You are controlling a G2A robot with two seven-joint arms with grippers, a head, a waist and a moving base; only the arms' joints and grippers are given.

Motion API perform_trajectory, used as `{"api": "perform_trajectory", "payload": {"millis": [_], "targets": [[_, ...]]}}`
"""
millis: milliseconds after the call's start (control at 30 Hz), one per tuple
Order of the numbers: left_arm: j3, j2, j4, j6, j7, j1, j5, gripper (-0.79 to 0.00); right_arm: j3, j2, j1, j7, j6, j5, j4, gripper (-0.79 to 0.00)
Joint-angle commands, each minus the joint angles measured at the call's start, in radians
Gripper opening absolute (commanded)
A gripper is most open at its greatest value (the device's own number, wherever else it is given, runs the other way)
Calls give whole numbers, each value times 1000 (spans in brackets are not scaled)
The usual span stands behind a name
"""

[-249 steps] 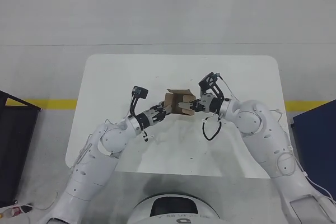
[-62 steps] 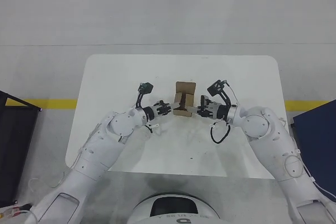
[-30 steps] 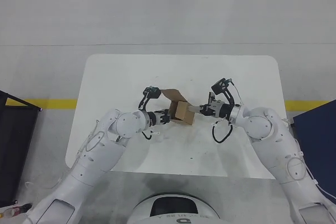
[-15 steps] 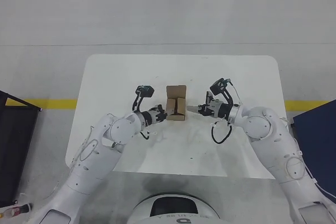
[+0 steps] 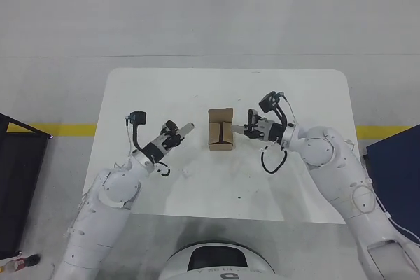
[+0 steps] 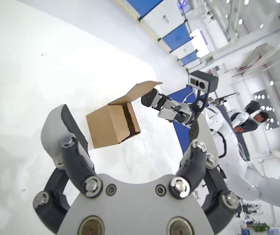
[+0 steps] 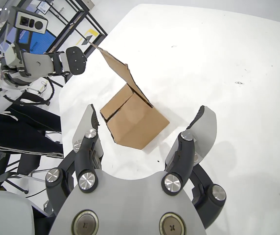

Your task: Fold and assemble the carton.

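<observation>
A white table [image 5: 301, 91], scuffed with small dark specks, stands on a pale grey floor [image 5: 210, 31] crossed by a yellow line [image 5: 56, 129]. A black rack [image 5: 7, 175] stands to the left and a blue panel [image 5: 406, 168] to the right. The brown carton [image 5: 220, 129] sits near the table's middle with one flap raised. The right gripper [image 5: 243, 131] is just beside it, fingers spread. The left gripper [image 5: 185, 130] is also spread wide, apart from the carton on the other side

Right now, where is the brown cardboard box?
Top view: the brown cardboard carton sits on the white table between the left gripper and the right gripper, nearer the latter.
</observation>
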Motion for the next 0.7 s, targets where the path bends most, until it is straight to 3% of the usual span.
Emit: {"api": "perform_trajectory", "payload": {"millis": [0,100,400,567,667], "targets": [[-1,0,45,-12,7,-7,3,0,-13,-6,18,-51,-38,-22,21,-151],[23,-2,101,-1,-33,-33,0,0,-39,-17,46,-142,-118,-53,65,-114],[100,-2,173,43,-235,-116,41,0,-92,-45,106,-341,-295,-160,143,-123],[106,4,172,63,-274,-139,111,-12,-122,-54,131,-364,-350,-243,143,-120],[114,5,162,73,-277,-143,132,-9,-145,-58,141,-349,-371,-270,140,-160]]}}
